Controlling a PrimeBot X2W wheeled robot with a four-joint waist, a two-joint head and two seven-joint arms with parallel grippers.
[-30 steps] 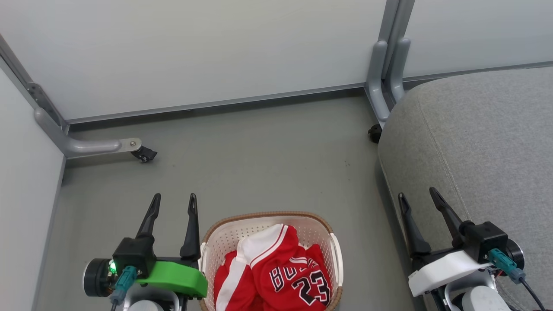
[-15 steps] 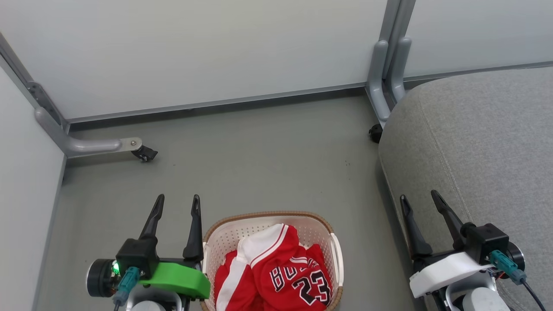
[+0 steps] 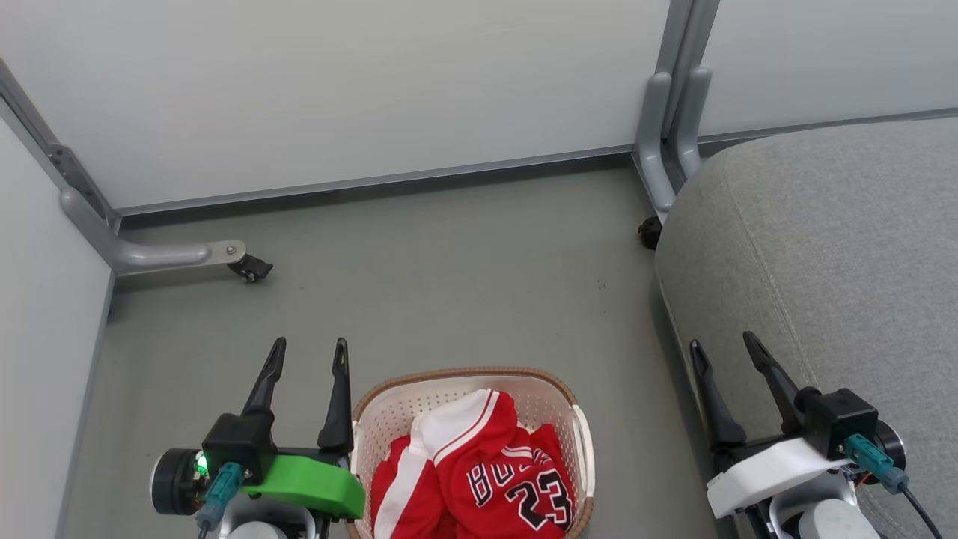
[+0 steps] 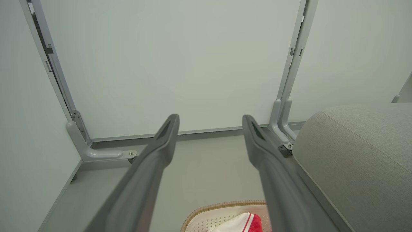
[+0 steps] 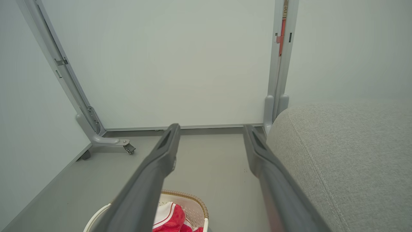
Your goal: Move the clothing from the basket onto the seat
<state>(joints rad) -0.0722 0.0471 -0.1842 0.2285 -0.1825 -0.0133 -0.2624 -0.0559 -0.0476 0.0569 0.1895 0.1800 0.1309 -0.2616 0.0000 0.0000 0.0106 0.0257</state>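
Observation:
The cream basket (image 3: 389,419) with a brown rim sits on the floor at the bottom centre of the head view. In it lie the red jersey (image 3: 516,486) marked "23" and a red piece with a white stripe (image 3: 393,486). The grey seat (image 3: 823,247) rises at the right. My left gripper (image 3: 309,348) stands open just left of the basket, holding nothing. At the seat's near left edge my right gripper (image 3: 722,343) is open and empty too. The left wrist view catches the basket rim (image 4: 222,204) and the seat (image 4: 360,145); the right wrist view has the basket (image 5: 193,201), red cloth (image 5: 169,219) and the seat (image 5: 341,154).
Pale partition panels close off the back and left. Their grey feet with castors stand on the floor at the left (image 3: 247,266) and beside the seat (image 3: 650,230). Grey floor (image 3: 449,284) stretches between the basket and the back panel.
My left gripper has crept a little to the right, toward the basket. The right gripper has barely shifted. The basket and clothing have not moved.

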